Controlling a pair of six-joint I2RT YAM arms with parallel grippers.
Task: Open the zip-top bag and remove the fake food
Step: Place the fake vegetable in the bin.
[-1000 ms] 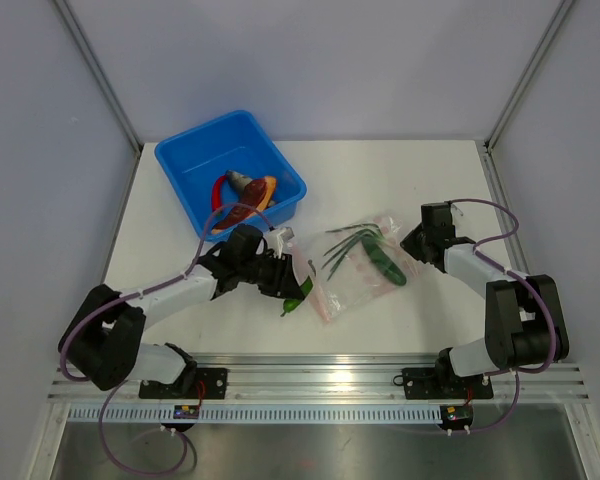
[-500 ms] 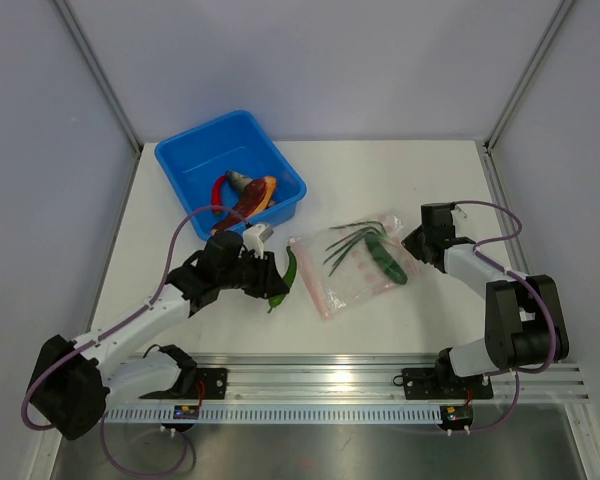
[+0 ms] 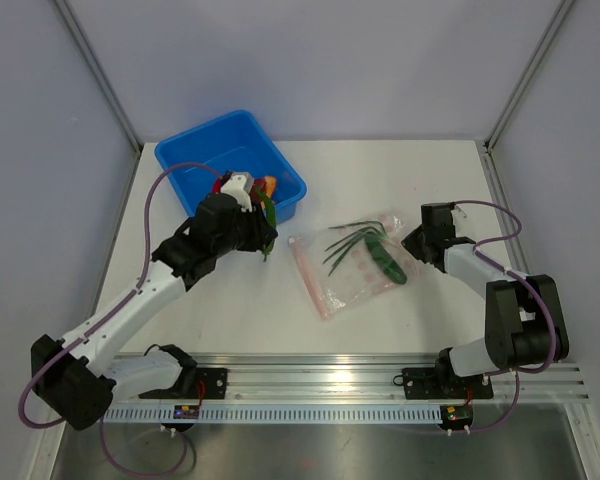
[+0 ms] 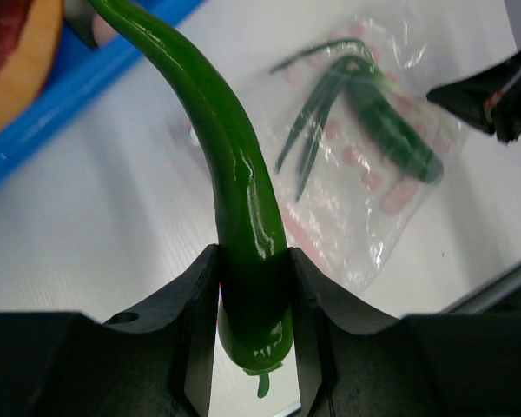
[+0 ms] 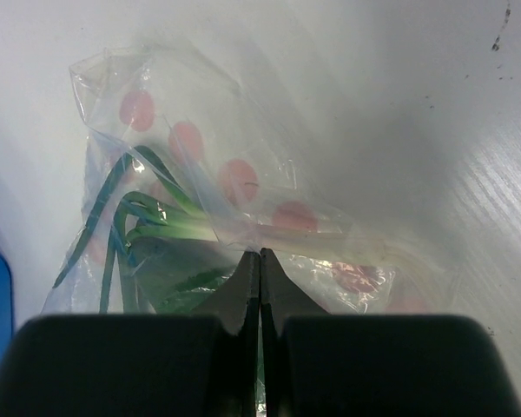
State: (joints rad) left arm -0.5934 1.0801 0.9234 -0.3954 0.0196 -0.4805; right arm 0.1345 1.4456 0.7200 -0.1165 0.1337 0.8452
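The clear zip-top bag lies flat right of the table's middle, its pinkish-red zip strip on the left edge. Green fake food shows through it: thin onion stalks and a dark cucumber-like piece. My left gripper is shut on a green pepper, held in the air next to the tub's near right corner. My right gripper is shut, pinching the film of the zip-top bag at its right end. More fake food lies in the tub, partly hidden by my left wrist.
The blue plastic tub stands at the back left, its rim just beyond the pepper's tip. Metal frame posts rise at both back corners. An aluminium rail runs along the table's near edge.
My left arm has carried the green pepper away from the bag's mouth, up and back-left toward the blue tub. The right gripper and the bag have stayed in place.
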